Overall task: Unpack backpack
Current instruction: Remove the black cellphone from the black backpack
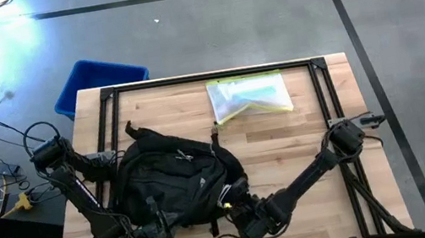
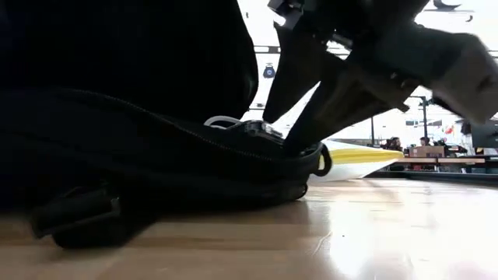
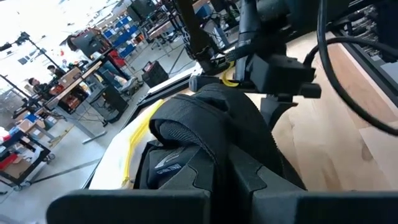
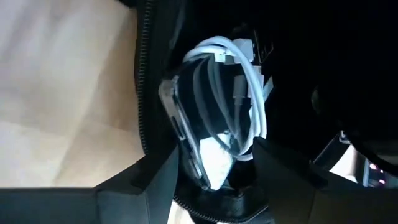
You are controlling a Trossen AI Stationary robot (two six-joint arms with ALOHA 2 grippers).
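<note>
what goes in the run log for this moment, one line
task: unpack backpack | right end effector: at bag opening, around coiled white cable | left end effector: shut on backpack | clear pouch: on table

I can read no words, brands or numbers anywhere from where I work. The large black soft fabric backpack (image 1: 172, 179) bears a pale mark on its front panel, but I cannot make it out as letters.
</note>
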